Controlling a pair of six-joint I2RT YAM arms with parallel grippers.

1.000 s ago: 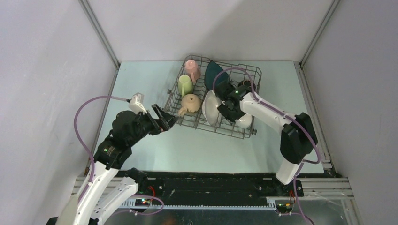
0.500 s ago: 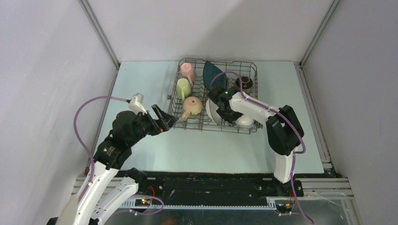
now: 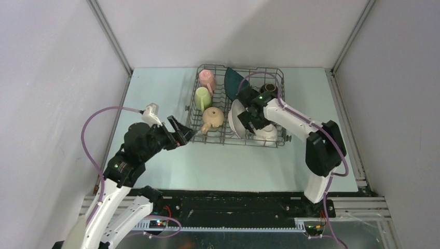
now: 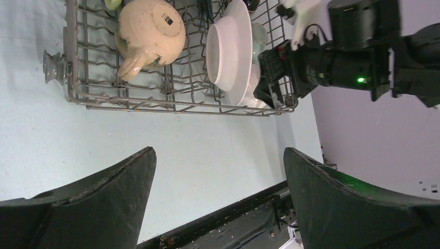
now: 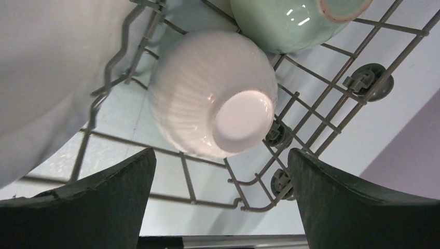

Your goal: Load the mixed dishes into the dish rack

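Observation:
The dish rack [image 3: 218, 140] stands at the table's middle back. In it are a pink mug [image 3: 207, 79], a light-green mug [image 3: 203, 96], a tan mug [image 3: 211, 118] on its side, a dark teal plate [image 3: 234, 82], a white plate [image 3: 235, 120] on edge, a dark brown bowl [image 3: 270, 89] and a white bowl [image 3: 268, 134]. My right gripper [image 3: 252, 123] hovers open over the rack's near right corner. In the right wrist view the white bowl [image 5: 212, 93] lies bottom-up beyond the fingers, beside a pale green bowl [image 5: 290, 21]. My left gripper [image 3: 181, 134] is open and empty, left of the rack.
In the left wrist view the tan mug [image 4: 150, 31] and white plate [image 4: 231, 49] lie behind the rack's near wall [image 4: 171, 106], and the right arm [image 4: 337, 57] reaches in from the right. Grey walls close in the table on three sides.
The rack swung square to the table. My right gripper opened wider and drew back slightly right, leaving the white bowl in the rack. The left arm stayed still.

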